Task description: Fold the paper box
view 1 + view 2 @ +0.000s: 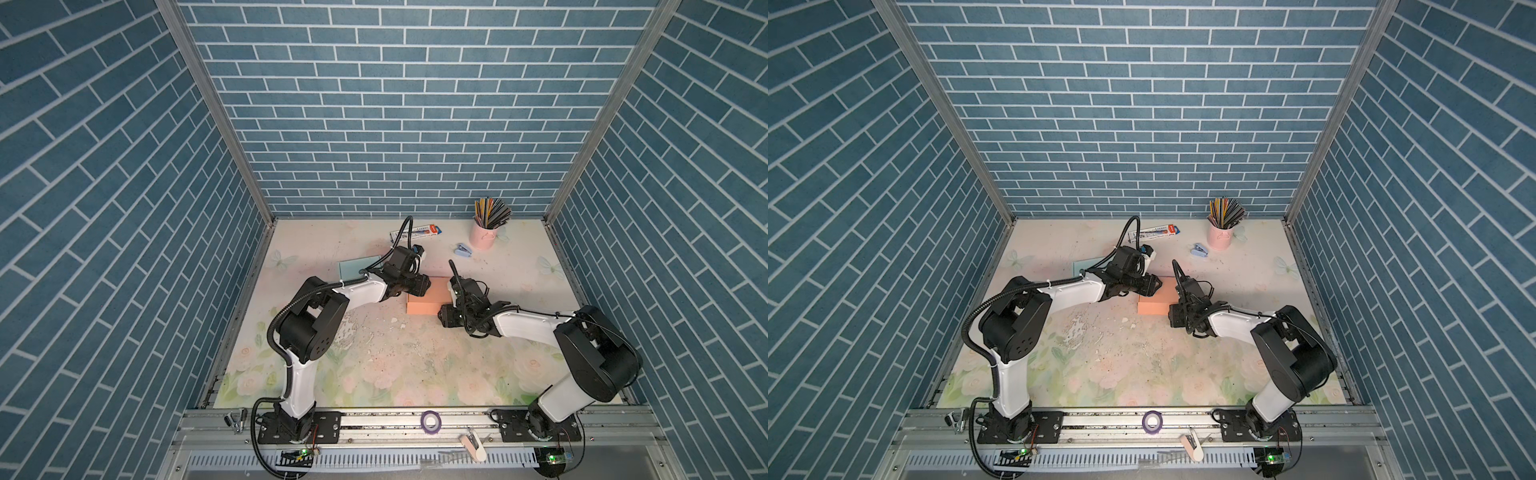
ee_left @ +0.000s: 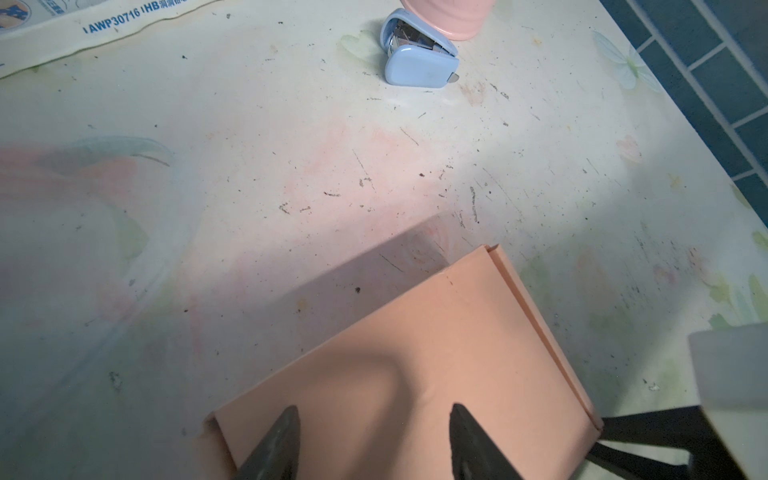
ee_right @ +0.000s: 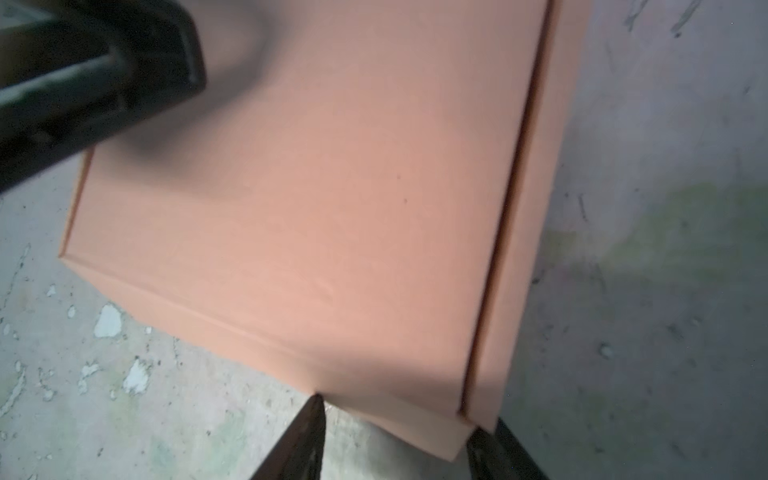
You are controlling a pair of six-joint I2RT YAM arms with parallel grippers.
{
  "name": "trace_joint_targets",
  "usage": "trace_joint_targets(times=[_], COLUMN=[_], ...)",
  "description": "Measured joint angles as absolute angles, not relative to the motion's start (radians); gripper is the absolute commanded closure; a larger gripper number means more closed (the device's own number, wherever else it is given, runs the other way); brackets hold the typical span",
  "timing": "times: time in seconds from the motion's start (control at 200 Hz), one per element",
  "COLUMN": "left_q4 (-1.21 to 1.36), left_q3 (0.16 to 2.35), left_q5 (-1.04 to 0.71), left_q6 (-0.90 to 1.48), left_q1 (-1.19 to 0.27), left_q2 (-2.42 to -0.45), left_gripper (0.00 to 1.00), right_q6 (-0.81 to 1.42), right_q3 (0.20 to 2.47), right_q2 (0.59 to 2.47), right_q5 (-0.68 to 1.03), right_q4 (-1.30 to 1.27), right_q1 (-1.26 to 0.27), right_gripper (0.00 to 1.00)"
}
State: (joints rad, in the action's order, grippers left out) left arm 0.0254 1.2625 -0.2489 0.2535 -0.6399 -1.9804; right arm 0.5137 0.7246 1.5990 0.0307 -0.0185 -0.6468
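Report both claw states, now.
Left claw: open, over the box.
Right claw: jaws apart around a box corner; grip cannot be told.

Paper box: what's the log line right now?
paper box: closed | left gripper: open above box | right gripper: open at box corner

On your counter (image 1: 374, 361), with its worn floral cover, a pink cup (image 1: 482, 239) stands near the far right corner, full of coloured pencils (image 1: 491, 212). Just beside it you see a pale blue stapler (image 1: 464, 249), lying open in the left wrist view (image 2: 419, 54). A white-and-blue pencil box (image 1: 415, 232) lies near the back wall, and a light blue sheet (image 1: 355, 268) lies flat, left of middle. On your front rail sit a purple tape roll (image 1: 431, 422) and a metal clip (image 1: 236, 419). Blue brick-pattern walls (image 1: 395, 104) surround it all.
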Motion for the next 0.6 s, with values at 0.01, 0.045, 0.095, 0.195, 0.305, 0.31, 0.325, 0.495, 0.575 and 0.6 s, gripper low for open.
trace_joint_targets(times=[0.01,0.045,0.095,0.195,0.305,0.31,0.325,0.495,0.575,0.6], left_q4=[0.026,0.028,0.031,0.042,0.052,0.053,0.054,0.060,0.057,0.054], left_q3=[1.262,1.261,1.259,1.253,1.243,1.242,1.241,1.218,1.204,1.199], left_q5=[-0.249,-0.249,-0.250,-0.250,-0.252,-0.252,-0.252,-0.256,-0.259,-0.261], left_q6=[0.253,0.253,0.253,0.253,0.253,0.254,0.254,0.255,0.260,0.262], left_q1=[-0.640,-0.640,-0.640,-0.640,-0.640,-0.640,-0.640,-0.640,-0.640,-0.640], left_q2=[-1.980,-1.980,-1.980,-1.980,-1.975,-1.974,-1.974,-1.957,-1.943,-1.938], left_gripper=[0.42,0.42,0.42,0.43,0.43,0.43,0.43,0.43,0.43,0.43], right_q6=[0.514,0.514,0.514,0.515,0.517,0.517,0.516,0.520,0.524,0.526], right_q3=[0.725,0.725,0.725,0.725,0.723,0.723,0.722,0.681,0.659,0.653], right_q2=[1.599,1.599,1.599,1.599,1.591,1.591,1.589,1.521,1.476,1.463], right_q5=[0.029,0.022,0.012,-0.006,-0.026,-0.027,-0.029,-0.046,-0.049,-0.049], right_q4=[-0.018,-0.018,-0.016,-0.012,-0.003,-0.003,-0.002,0.010,0.020,0.024], right_q1=[-0.646,-0.645,-0.645,-0.645,-0.644,-0.644,-0.644,-0.641,-0.640,-0.640], right_gripper=[0.47,0.47,0.47,0.45,0.41,0.41,0.41,0.40,0.41,0.41])
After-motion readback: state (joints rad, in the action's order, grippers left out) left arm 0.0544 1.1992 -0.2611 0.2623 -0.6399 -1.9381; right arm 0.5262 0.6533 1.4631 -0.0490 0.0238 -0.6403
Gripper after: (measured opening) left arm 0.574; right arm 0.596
